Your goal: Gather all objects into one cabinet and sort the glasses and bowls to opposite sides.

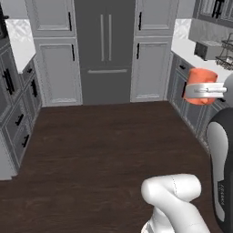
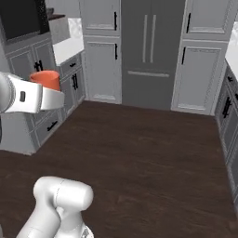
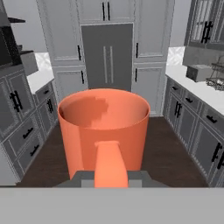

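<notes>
An orange mug hangs upright in the air, its handle turned toward the camera in the hand view. My gripper is shut on that handle, and its fingertips show on either side of it. From the left base view the orange mug sits at the right edge beside the gripper, in front of the right-hand counter. In the right base view the orange mug peeks out above the white hand, with the gripper at the left. The wooden shelf, the red mug and the bowls are out of view.
A tall dark grey fridge stands straight ahead between grey panelled cabinets. White counters run along both sides, with a grey box and a wire rack on the right one. Dark wood floor lies open between them.
</notes>
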